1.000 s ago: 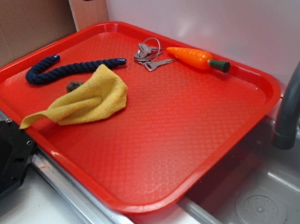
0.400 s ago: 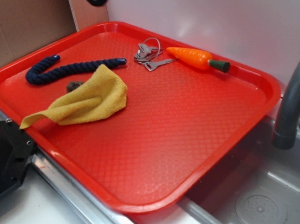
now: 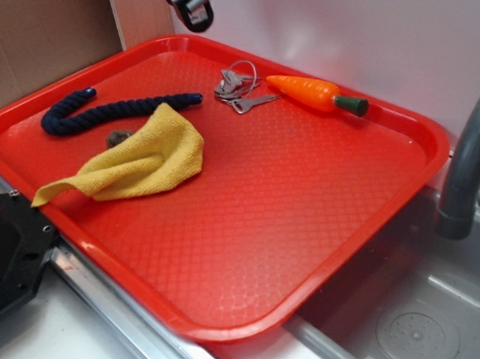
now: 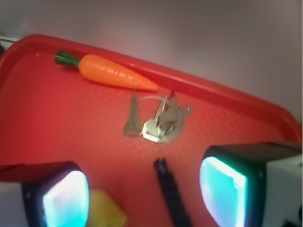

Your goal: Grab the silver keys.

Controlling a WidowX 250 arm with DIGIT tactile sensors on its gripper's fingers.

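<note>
The silver keys (image 3: 237, 88) lie on a thin wire ring at the far side of the red tray (image 3: 303, 226), just left of the orange toy carrot (image 3: 313, 93). In the wrist view the keys (image 4: 158, 120) lie ahead of my fingers, below the carrot (image 4: 113, 73). My gripper (image 3: 190, 1) hangs high at the top of the exterior view, above the tray's far left edge and left of the keys. In the wrist view it (image 4: 144, 194) is open and empty, its two pads wide apart.
A dark blue rope (image 3: 104, 112) and a yellow cloth (image 3: 138, 159) lie on the tray's left part; the rope's end (image 4: 168, 189) shows between my fingers. A grey tap (image 3: 475, 148) stands at the right over a sink (image 3: 411, 326). A white wall is close behind.
My gripper has moved right and slightly down along the top edge, closer to the keys. Nothing on the tray has moved.
</note>
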